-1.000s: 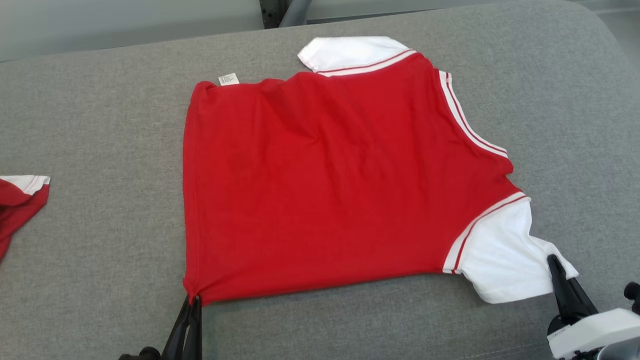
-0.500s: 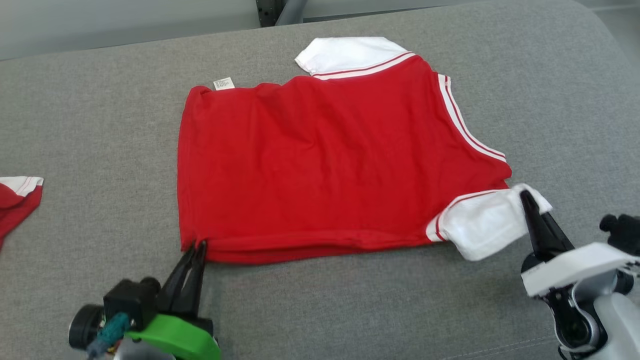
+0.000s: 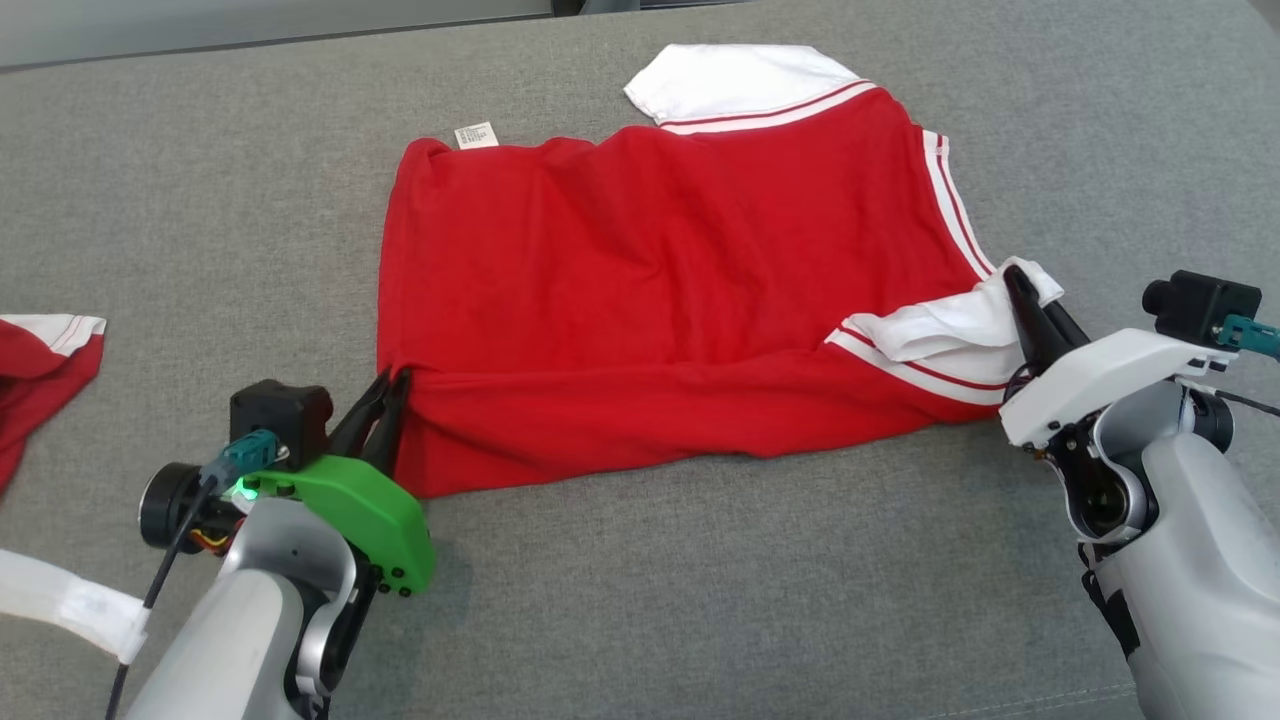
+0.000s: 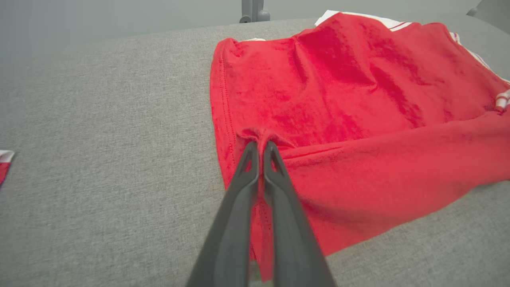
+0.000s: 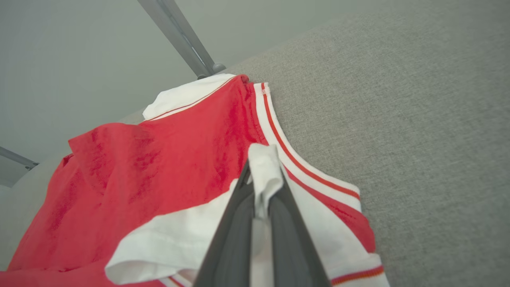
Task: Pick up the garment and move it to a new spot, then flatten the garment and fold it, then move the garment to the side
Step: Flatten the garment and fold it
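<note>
Red jersey shirt with white striped-trim sleeves (image 3: pixel 650 250) lies mid grey fabric surface (image 3: pixel 700 580), near edge doubled over onto its body. Left pincer (image 3: pixel 396 378) pressed together on the red hem corner (image 4: pixel 255 135); right pincer (image 3: pixel 1012 272) clamped on the near white sleeve (image 3: pixel 950 325).

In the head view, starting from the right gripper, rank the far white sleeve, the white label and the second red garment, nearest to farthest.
1. far sleeve: up the view from the right gripper, at the far edge of the shirt.
2. label: at the shirt's far left corner.
3. second garment: at the view's left edge, apart from the shirt.
</note>
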